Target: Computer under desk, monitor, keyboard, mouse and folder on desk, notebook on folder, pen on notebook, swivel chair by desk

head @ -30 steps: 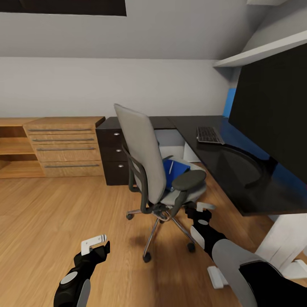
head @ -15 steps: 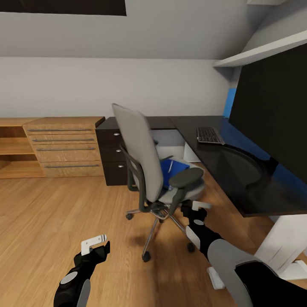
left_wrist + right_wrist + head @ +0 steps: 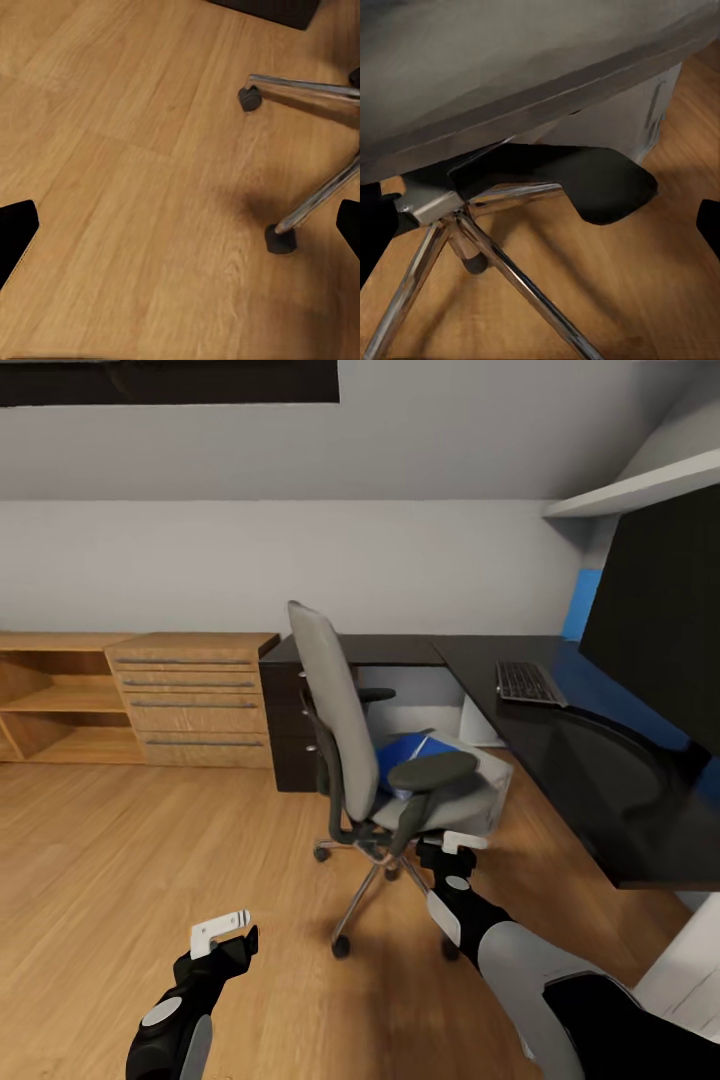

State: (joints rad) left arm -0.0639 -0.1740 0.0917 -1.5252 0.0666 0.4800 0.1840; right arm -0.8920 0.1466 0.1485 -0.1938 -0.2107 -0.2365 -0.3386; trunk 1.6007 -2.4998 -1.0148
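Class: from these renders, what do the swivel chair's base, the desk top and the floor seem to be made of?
Swivel chair base: likely polished metal; bright, mirror-like legs.
Desk top: glossy black, perhaps lacquer or laminate; it shows faint reflections.
Floor: wood or wood-look planks; visible grain and seams.

wood floor [image 3: 127, 187] | swivel chair [image 3: 315, 199] chrome legs, 2 casters | L gripper [image 3: 180, 225] fingertips apart

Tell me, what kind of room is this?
Probably a home office corner: a long black L-shaped desk carrying a slim dark keyboard and a wide black monitor, a grey swivel chair on the wooden floor, and light wooden drawers.
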